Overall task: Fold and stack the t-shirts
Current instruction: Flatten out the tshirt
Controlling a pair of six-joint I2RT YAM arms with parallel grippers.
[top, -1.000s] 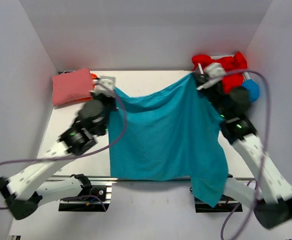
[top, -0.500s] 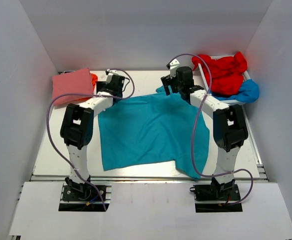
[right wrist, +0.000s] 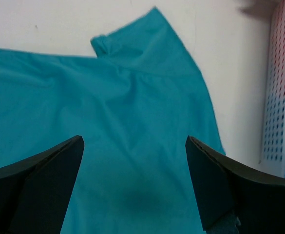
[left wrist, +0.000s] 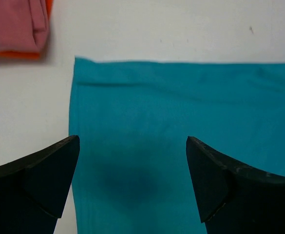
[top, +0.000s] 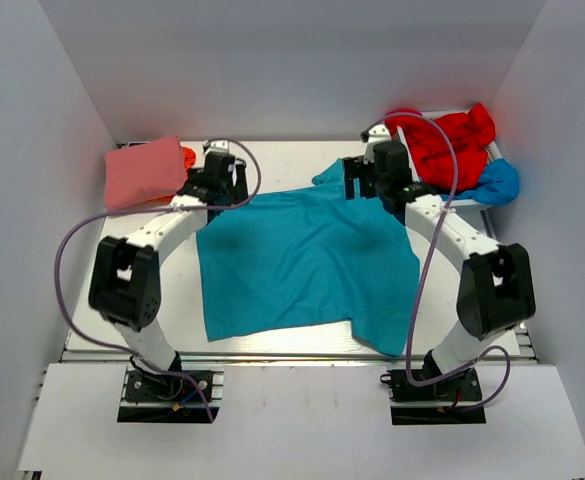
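A teal t-shirt [top: 302, 260] lies spread on the table, its near right corner hanging toward the front edge. My left gripper [top: 215, 180] hovers open above its far left corner [left wrist: 132, 117], nothing between the fingers. Open as well, my right gripper [top: 375, 180] hangs over the far right part, near a sleeve [right wrist: 142, 44]. A folded pink t-shirt [top: 144, 172] rests at the far left on an orange one [top: 188, 157]. Red t-shirts [top: 450, 140] and a bright blue one [top: 498, 182] are piled at the far right.
A white perforated basket [right wrist: 278, 97] at the far right holds the red and blue pile. Grey walls close in the table on three sides. Purple cables loop from both arms over the table.
Both grippers let go of the teal t-shirt, which dropped flat onto the table. The arms have swung back and now hover over its far corners.
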